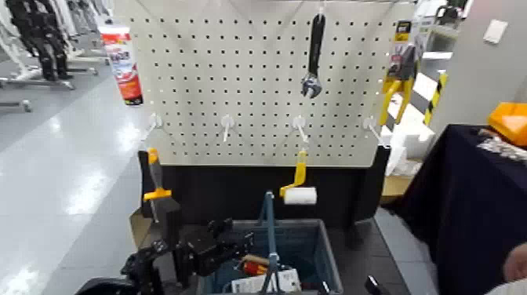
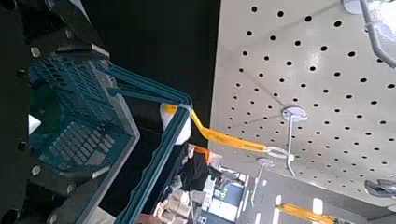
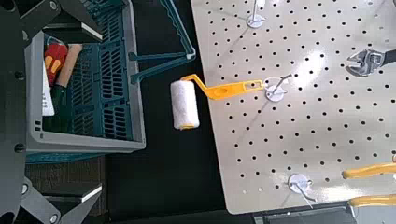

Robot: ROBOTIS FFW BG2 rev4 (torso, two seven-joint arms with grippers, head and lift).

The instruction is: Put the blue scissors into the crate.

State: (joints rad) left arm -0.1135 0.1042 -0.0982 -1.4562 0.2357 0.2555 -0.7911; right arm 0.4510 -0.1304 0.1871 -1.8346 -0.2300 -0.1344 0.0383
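The crate (image 1: 318,235) sits low at the centre of the head view, below the bottom edge of the pegboard (image 1: 235,71) and against its dark base. Its hoop handle (image 1: 270,227) stands upright across the middle, splitting the open top into two halves. The right half shows part of a white card on its floor, near the handle. The left half is crowded at its rim by the left gripper (image 1: 210,249), which hovers at the crate's far left corner. In the left wrist view its fingers (image 2: 58,28) stand wide apart with nothing between them but the crate's ribbed wall (image 2: 79,103).

The right gripper (image 1: 373,287) only peeps in at the lower edge, just off the crate's right side. In the right wrist view its fingers (image 3: 42,14) are also spread and empty, well above the crate's grey rim (image 3: 84,142).

There is one crate and one black wrench (image 1: 314,55) hanging high on the board. There is one paint roller (image 1: 299,188), one yellow-handled scraper (image 1: 154,182) and one set of yellow-handled pliers (image 1: 398,78) at the board's right edge. Four white hooks (image 1: 227,122) stand in a row.

The blue scissors (image 1: 276,279) appear only as a white card lying flat inside the crate at its near end, beside a red-handled tool (image 1: 255,267). In the right wrist view the card (image 3: 47,98) is a narrow strip lying along one inner wall, half hidden. The blue loops and the blade direction cannot be made out.

A person's hand (image 1: 516,263) shows at the lower right, well apart from the crate.
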